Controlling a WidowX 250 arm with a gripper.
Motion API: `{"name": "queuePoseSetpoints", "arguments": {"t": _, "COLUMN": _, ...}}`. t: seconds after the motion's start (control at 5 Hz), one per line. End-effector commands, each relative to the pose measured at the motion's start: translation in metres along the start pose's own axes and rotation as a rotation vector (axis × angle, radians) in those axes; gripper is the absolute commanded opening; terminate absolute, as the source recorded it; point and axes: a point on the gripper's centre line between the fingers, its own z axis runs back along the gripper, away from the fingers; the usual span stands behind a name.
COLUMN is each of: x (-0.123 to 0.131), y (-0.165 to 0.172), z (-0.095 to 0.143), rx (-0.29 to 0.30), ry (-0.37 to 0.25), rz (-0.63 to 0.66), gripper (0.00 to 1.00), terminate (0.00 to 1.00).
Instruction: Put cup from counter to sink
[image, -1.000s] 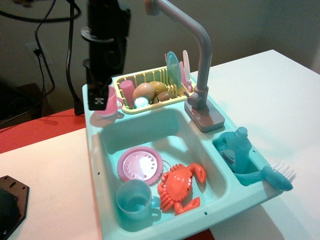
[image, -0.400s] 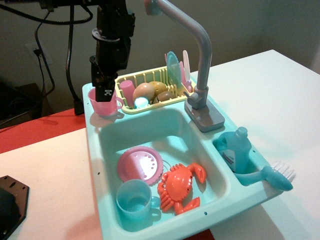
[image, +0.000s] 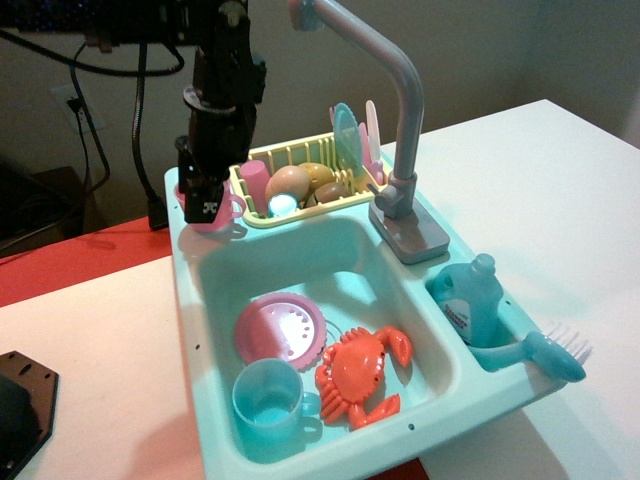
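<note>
The pink cup (image: 229, 211) stands upright on the back left corner of the teal counter (image: 183, 243), its handle to the right. My gripper (image: 201, 203) hangs from the black arm right down on the cup's left side and covers most of it. Its dark fingers sit at the cup's rim, and I cannot tell whether they are closed on it. The teal sink (image: 345, 252) lies just in front of the cup, with the tall grey faucet (image: 401, 95) at its back right.
A yellow dish rack (image: 300, 185) with toy dishes stands just right of the cup. In the basin lie a pink ridged plate (image: 281, 331), a light blue cup (image: 268, 401) and an orange crab (image: 362, 372). A blue bottle (image: 470, 300) and a brush (image: 551, 351) sit at the right.
My gripper shifted slightly and came down onto the pink cup. The cup stays on the counter corner.
</note>
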Motion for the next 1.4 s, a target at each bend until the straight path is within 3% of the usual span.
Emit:
{"name": "queuePoseSetpoints", "arguments": {"t": 0.0, "x": -0.008, "y": 0.002, "z": 0.015, "rx": 0.017, "ry": -0.071, "rz": -0.003, "gripper": 0.0, "terminate": 0.0}}
{"name": "queuePoseSetpoints", "arguments": {"t": 0.6, "x": 0.002, "y": -0.005, "z": 0.024, "rx": 0.029, "ry": -0.121, "rz": -0.024, "gripper": 0.0, "terminate": 0.0}}
{"name": "queuePoseSetpoints", "arguments": {"t": 1.2, "x": 0.042, "y": -0.07, "z": 0.065, "rx": 0.04, "ry": -0.21, "rz": -0.147, "gripper": 0.0, "terminate": 0.0}}
